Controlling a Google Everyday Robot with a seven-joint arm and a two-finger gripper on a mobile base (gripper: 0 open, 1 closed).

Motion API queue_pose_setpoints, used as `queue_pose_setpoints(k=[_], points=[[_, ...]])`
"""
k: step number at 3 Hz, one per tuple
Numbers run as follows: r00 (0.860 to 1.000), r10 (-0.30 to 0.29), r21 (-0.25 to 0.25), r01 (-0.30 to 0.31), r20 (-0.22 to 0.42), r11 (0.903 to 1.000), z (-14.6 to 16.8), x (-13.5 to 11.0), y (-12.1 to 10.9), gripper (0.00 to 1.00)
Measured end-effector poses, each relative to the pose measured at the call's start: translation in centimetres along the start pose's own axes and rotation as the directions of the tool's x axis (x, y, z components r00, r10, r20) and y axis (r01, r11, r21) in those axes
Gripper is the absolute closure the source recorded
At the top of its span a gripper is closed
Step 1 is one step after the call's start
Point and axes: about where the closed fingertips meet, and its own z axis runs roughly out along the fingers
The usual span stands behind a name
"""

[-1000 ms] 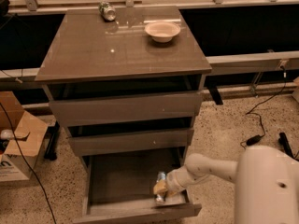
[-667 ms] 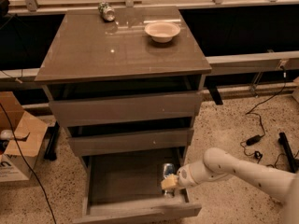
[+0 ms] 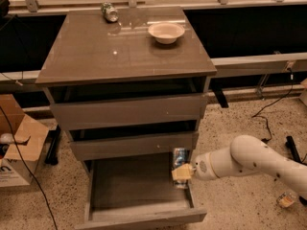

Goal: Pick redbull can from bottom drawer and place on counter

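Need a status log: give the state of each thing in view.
redbull can: upright, held by the pincer
pincer: shut on the can, at the bottom drawer's right side
bottom drawer: pulled open
bowl: upright on the counter
green can: on its side on the counter
cardboard box: flaps open

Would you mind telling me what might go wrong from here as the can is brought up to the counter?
The gripper holds the redbull can at the bottom drawer's right side, in front of the middle drawer front; lifting straight up might catch it. On the counter, it could bump the bowl.
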Motion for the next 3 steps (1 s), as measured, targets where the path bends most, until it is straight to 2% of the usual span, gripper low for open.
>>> queue_pose_setpoints(k=[1,2,3], points=[[0.999,-0.010,-0.017,0.011,0.053,0.9998,-7.6,2.5,13.6,1.00],[0.999,-0.012,-0.026,0.013,0.030,0.9996,-7.1,2.8,13.9,1.00],[1.000,-0.022,-0.003,0.022,-0.014,0.9998,-7.3,0.0,12.6,1.00]])
